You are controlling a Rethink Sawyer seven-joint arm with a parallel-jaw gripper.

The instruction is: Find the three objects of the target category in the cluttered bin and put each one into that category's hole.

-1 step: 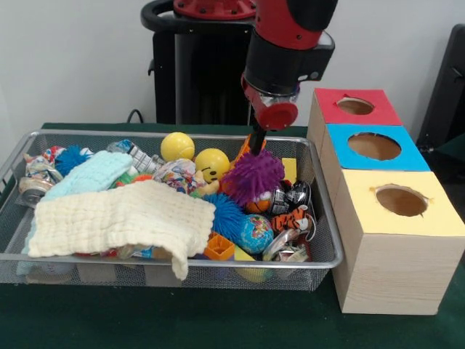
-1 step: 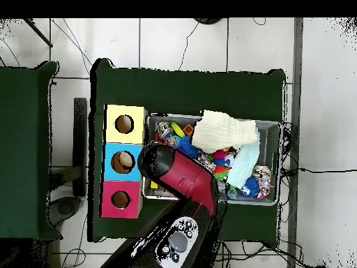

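A wire mesh bin (image 1: 290,265) holds a jumble of toys, cloths and crushed cans. My gripper (image 1: 256,142) hangs from the red and black arm over the bin's far right part, its tip just behind a purple spiky ball (image 1: 253,177). Whether it holds anything is hidden. Two yellow balls (image 1: 177,146) (image 1: 212,163) lie to the ball's left. A blue spiky ball (image 1: 224,217) and a globe-patterned ball (image 1: 255,234) lie nearer the front. In the overhead view the arm (image 2: 178,174) covers the gripper and that end of the bin (image 2: 272,125).
A cream cloth (image 1: 120,220) drapes over the bin's front left, with a light blue cloth (image 1: 87,177) behind it. Crushed cans (image 1: 33,190) sit at the left end. Right of the bin stand the red (image 1: 330,98), blue (image 1: 341,138) and yellow (image 1: 363,211) boxes, each with a round hole on top.
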